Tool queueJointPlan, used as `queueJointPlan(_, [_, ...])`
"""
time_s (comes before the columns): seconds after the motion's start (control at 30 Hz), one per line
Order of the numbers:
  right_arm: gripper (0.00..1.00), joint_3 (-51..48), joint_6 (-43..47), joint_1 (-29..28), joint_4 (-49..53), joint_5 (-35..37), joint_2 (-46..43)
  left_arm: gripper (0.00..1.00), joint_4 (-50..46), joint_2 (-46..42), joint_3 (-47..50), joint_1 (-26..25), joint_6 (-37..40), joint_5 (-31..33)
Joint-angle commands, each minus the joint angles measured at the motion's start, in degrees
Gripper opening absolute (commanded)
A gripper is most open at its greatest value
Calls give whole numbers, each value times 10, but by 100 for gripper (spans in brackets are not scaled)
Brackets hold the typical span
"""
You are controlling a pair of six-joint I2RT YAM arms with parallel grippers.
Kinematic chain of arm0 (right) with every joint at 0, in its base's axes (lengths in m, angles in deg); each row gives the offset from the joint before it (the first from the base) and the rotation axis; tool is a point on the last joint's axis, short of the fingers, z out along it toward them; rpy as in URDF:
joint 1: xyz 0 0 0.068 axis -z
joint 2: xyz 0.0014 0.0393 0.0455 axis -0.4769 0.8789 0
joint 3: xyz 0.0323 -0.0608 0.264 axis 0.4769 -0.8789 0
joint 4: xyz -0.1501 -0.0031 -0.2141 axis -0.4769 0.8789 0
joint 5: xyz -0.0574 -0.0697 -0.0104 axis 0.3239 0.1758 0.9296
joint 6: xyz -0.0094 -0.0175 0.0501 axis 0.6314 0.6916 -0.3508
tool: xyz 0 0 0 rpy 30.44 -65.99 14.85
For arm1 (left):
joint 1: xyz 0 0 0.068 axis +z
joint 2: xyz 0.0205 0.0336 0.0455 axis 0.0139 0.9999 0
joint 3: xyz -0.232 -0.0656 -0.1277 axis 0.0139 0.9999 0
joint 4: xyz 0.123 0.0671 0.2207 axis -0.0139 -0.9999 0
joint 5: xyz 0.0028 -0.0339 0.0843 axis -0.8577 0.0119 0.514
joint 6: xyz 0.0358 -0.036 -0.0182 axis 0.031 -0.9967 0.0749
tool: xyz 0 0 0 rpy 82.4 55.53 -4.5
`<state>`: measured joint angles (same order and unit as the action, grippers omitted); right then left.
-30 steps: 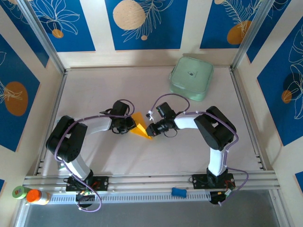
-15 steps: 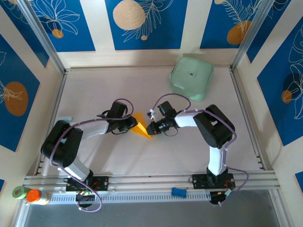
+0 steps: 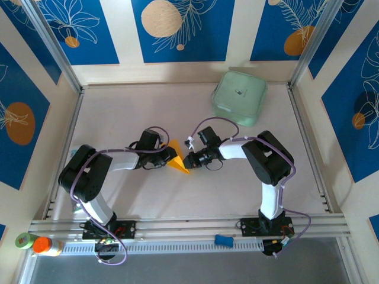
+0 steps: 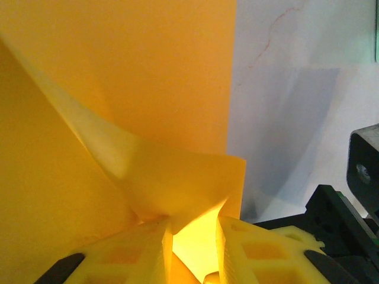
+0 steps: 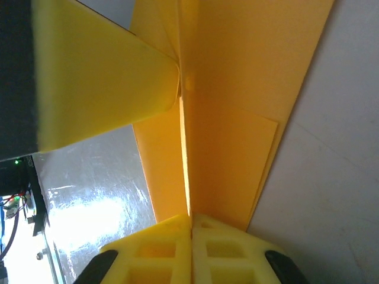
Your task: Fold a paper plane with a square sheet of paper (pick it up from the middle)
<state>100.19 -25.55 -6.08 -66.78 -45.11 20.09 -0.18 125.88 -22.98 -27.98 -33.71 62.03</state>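
Note:
The orange-yellow sheet of paper (image 3: 176,160), folded into a small pointed wedge, is held just above the table's middle between both grippers. My left gripper (image 3: 167,157) meets it from the left. In the left wrist view the jaws (image 4: 194,234) stand a little apart, with a curled paper flap (image 4: 172,189) running down into the gap. My right gripper (image 3: 187,161) comes from the right. Its fingers (image 5: 190,222) are pressed together on the paper's upright crease (image 5: 237,118). A left fingertip (image 5: 100,83) shows against the paper in the right wrist view.
A mint-green rounded case (image 3: 240,97) lies at the back right of the table (image 3: 148,112). An orange-capped bottle (image 3: 41,244) and a small blue object (image 3: 222,239) sit on the near rail. Metal frame posts stand along both sides.
The left arm's elbow swung out to the left and came back while its gripper stayed at the paper, its jaws easing apart a little. The right gripper and the paper held still.

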Motion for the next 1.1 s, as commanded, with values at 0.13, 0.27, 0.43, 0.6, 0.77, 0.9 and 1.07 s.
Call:
queueJointPlan(0.13, [15,-8,1,2,28,19,17,27,-14,6,-12,-2,2,-17])
queueJointPlan(0.27, [18,-7,-2,1,30,20,18,27,-19,4,-22,-4,2,-22])
queueJointPlan(0.43, [20,-6,-6,1,31,22,21,27,-21,4,-28,-6,7,-28])
queueJointPlan(0.6, [19,-6,-11,2,34,28,23,27,-18,6,-32,-7,6,-34])
queueJointPlan(0.77, [13,-9,-13,3,31,30,23,27,-21,0,-33,-6,6,-27])
queueJointPlan(0.9, [7,-14,-15,5,20,22,22,27,-25,-24,-16,-1,1,10])
queueJointPlan(1.07, [4,-30,-22,16,-15,-3,18,26,-18,-40,10,4,-8,36])
